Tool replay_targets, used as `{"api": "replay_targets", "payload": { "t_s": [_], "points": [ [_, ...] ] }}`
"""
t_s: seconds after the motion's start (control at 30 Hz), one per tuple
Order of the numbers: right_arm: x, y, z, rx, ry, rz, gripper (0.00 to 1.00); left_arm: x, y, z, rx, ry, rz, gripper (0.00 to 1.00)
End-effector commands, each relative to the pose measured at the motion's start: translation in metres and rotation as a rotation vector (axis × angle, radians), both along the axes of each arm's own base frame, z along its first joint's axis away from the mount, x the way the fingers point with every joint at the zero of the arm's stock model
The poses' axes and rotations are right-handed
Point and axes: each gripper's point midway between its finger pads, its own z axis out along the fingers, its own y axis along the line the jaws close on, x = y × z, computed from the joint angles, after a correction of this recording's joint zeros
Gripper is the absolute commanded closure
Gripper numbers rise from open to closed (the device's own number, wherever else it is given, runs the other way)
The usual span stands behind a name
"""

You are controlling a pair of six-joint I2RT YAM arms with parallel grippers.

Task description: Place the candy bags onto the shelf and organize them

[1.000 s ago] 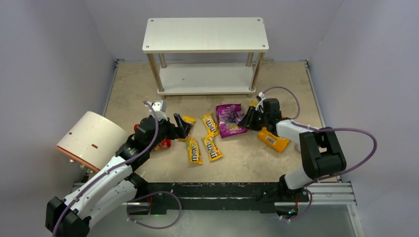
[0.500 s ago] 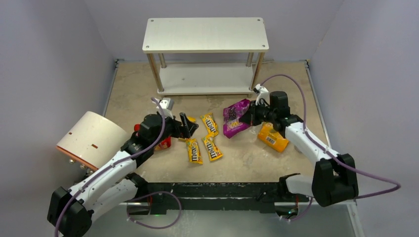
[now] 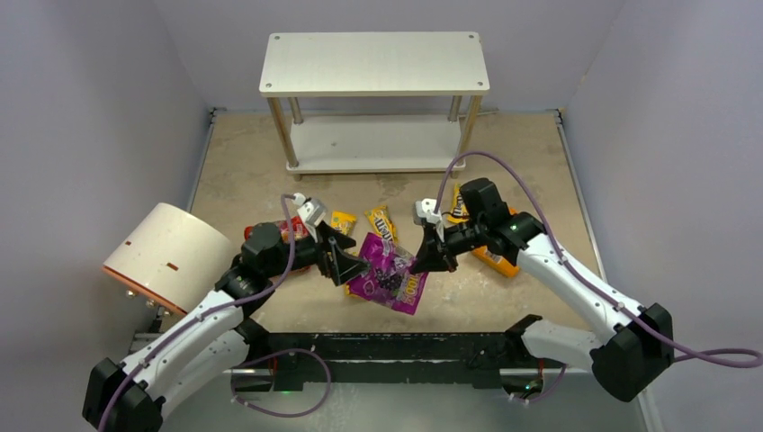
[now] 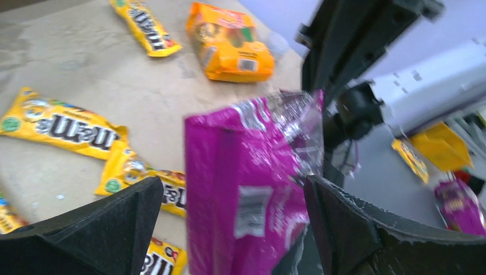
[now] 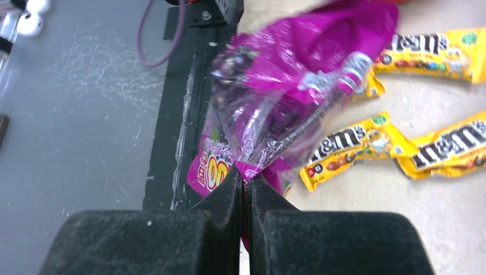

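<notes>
We see a glossy purple pouch, magenta in the light, with a clear crinkled top and a white label patch. The yellow packets carry dark lettering, and the orange pouch is bright. The shelf has white boards on silver posts. The counter is mottled beige. The cylinder is white, rimmed orange.

pouch betw L end effector & R end effector; shelf well behind
</notes>
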Motion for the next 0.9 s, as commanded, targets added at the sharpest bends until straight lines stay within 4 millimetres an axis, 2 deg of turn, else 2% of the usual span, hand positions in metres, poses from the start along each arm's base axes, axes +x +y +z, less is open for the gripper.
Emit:
{"api": "replay_targets", "payload": {
  "t_s": [0.0, 0.17, 0.3, 0.47, 0.63, 0.87],
  "points": [
    [-0.026, 0.008, 0.047, 0.140, -0.144, 0.226, 1.00, -0.048, -0.005, 0.007, -0.073, -0.159, -0.252, 0.00],
    [-0.029, 0.025, 0.048, 0.068, -0.131, 0.214, 1.00, -0.065, -0.005, 0.002, -0.081, -0.190, -0.347, 0.00],
    [-0.044, 0.034, 0.042, 0.020, -0.149, 0.284, 1.00, -0.059, -0.008, -0.005, -0.056, -0.161, -0.344, 0.00],
    [-0.061, 0.040, 0.053, 0.033, -0.180, 0.375, 1.00, -0.061, -0.008, -0.009, -0.047, -0.177, -0.362, 0.00],
    [-0.080, 0.033, 0.070, 0.071, -0.223, 0.465, 1.00, -0.064, -0.003, -0.009, -0.053, -0.201, -0.334, 0.00],
    [-0.095, 0.022, 0.090, 0.139, -0.293, 0.491, 1.00, -0.068, -0.002, -0.003, -0.061, -0.224, -0.346, 0.00]
  ]
}}
